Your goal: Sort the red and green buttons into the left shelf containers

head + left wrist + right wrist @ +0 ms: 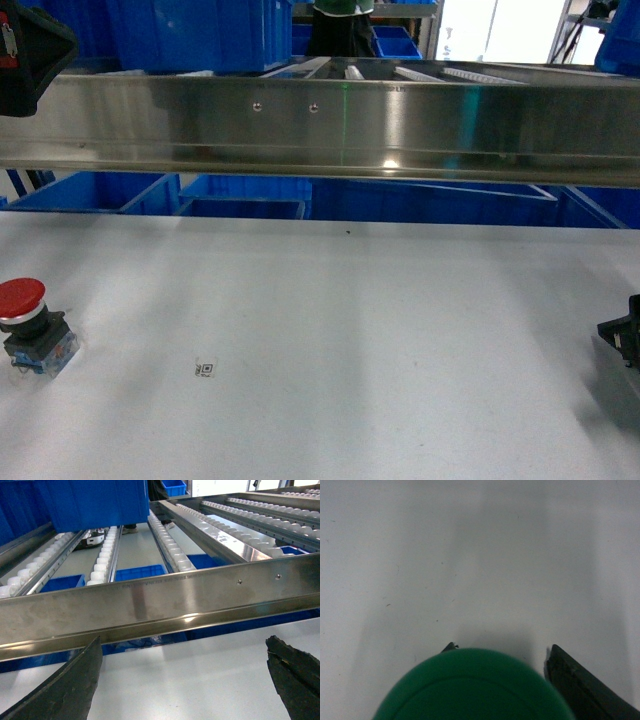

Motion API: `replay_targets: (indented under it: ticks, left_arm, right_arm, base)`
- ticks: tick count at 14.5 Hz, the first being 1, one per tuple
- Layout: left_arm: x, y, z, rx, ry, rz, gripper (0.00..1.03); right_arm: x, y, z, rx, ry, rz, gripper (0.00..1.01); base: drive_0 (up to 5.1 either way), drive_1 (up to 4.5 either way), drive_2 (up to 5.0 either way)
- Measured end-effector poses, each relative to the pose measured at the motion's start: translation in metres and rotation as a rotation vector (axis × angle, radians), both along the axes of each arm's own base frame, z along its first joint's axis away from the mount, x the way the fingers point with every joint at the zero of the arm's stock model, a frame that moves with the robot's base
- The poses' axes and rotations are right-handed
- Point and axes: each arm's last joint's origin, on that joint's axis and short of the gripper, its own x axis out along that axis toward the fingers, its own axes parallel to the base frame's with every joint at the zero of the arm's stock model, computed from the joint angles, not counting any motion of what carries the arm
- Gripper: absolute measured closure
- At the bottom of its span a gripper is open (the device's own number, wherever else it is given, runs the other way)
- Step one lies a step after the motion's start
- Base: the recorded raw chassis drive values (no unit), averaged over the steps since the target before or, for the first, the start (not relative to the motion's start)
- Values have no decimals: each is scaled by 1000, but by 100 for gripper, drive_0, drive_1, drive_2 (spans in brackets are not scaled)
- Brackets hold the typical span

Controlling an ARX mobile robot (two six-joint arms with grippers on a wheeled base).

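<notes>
Red button (27, 322) is sitting on the desk (340, 350), left of the QR tag (205, 369). Right gripper (502, 672) is clamping a green button (472, 687); left gripper (185, 680) is hanging apart. Loose hold risks dropping it.

green button cap (472, 687) cut off at bottom edge, hiding right gripper (505, 680) grip

You are working in a factory or warehouse picking station: a stainless-steel flow rack (150, 605) with white roller tracks (167, 542) (gravity-fed lanes), stacked blue plastic bins (240, 195) behind and beneath it, and a plain pale worktop (350, 350) in front.
</notes>
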Motion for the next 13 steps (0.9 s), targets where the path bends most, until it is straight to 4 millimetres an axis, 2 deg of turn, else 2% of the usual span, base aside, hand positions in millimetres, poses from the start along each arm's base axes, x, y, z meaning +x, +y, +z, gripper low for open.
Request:
replay_targets:
  ticks: [1,3,8,10,13]
  left_arm:
    - [0,0,0,0,0,0,5]
    - [0,0,0,0,0,0,5]
    - [0,0,0,0,0,0,5]
    - [0,0,0,0,0,0,5]
    - [0,0,0,0,0,0,5]
  right_arm:
    - [-1,0,-1,0,-4,0,58]
    - [-1,0,-1,-4,-16,-1,72]
    - [-9,0,-2,-23,-56,-19,74]
    - [-22,-5,17,-29,-157,-33,74]
    - [-48,-14,65,-36,-357,-44,74]
  base:
    - [0,0,0]
    - [0,0,0]
    - [0,0,0]
    - [0,0,0]
    - [0,0,0]
